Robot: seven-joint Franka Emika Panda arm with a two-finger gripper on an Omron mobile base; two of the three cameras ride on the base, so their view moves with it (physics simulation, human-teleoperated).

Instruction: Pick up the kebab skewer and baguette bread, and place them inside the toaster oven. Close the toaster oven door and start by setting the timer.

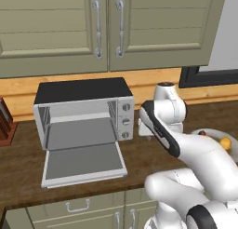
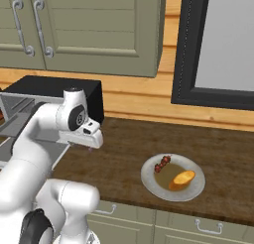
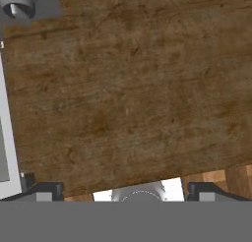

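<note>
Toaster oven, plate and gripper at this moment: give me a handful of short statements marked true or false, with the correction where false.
1. The toaster oven door is shut. False: it hangs open, folded down flat in front of the toaster oven.
2. The kebab skewer and the baguette bread both lie on the plate. True.
3. The gripper holds the skewer. False: its jaws stand wide apart with nothing between them, over bare wooden counter.
4. The oven's inside has food in it. False: the visible rack is bare.
5. The oven's knobs sit on its right panel. True.
</note>
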